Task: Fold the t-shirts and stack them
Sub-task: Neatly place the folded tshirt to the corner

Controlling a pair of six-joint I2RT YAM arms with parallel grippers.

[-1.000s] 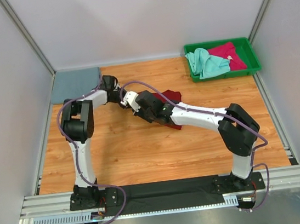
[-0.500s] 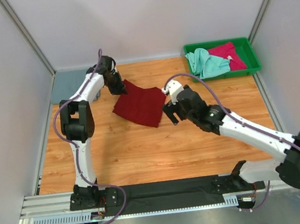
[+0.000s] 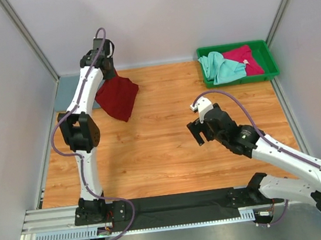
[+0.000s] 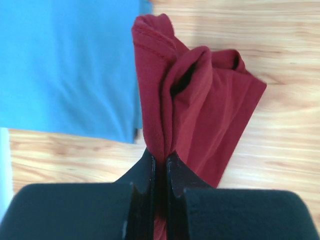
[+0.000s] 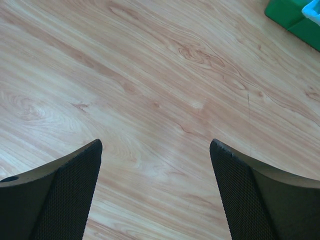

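My left fingers (image 4: 142, 180) are smooth matt black plastic. The dark red t-shirt (image 4: 200, 100) between them is soft, matt knit cloth with stitched hems; the grey-blue t-shirt (image 4: 65, 65) at ten o'clock, the same. My right pads (image 5: 70, 195) are rough black mesh. The table (image 5: 150, 75) is smooth, satin wood grain; the tray (image 3: 241, 80), glossy green plastic.

Left claw (image 4: 160, 157) clamped, arm far outstretched; right claw (image 5: 155, 145) spread wide.
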